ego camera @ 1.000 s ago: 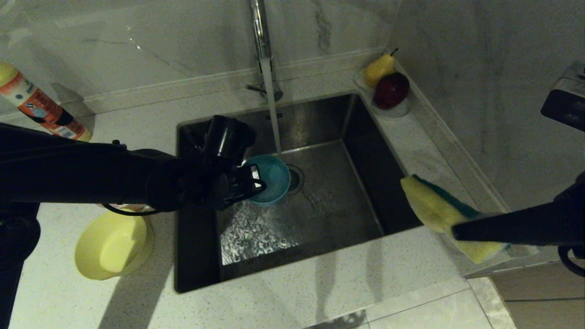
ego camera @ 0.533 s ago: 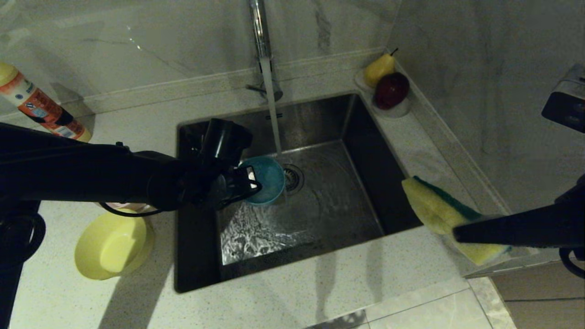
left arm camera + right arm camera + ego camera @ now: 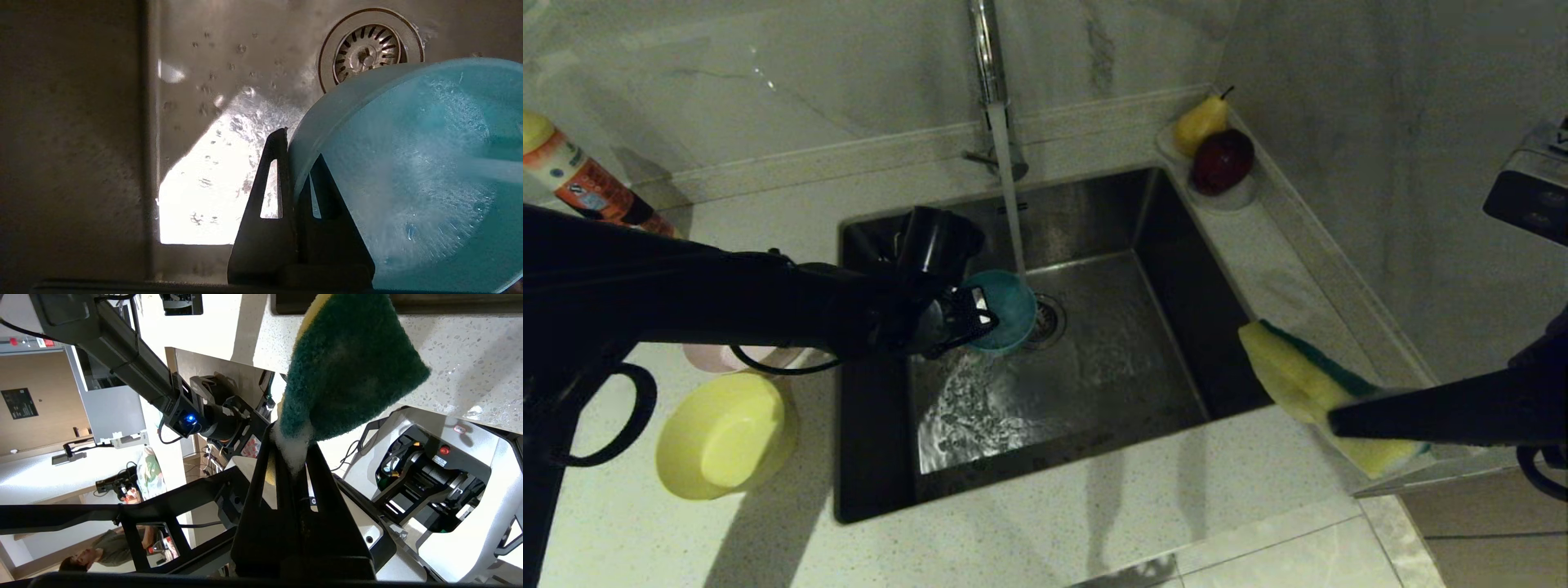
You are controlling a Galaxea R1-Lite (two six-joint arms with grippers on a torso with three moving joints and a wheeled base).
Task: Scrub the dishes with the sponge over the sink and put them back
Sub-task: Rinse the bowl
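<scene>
The left gripper point(image 3: 980, 318) has its jaws clamped on the rim of the teal bowl point(image 3: 1009, 310), rinsing it under the tap over the sink point(image 3: 1094, 384). At four o'clock the right gripper point(image 3: 1339, 420) pinches the sponge point(image 3: 1298, 376), waiting; scrubbing likely needs the two brought together.

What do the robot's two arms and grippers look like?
Both arms are matte black. The left gripper has flat, tapering black fingers with long slotted cut-outs; a white label sits on its wrist, and a black cable loops beneath the arm. The right gripper has the same wedge-shaped black fingers, with a black cable loop behind it.
</scene>
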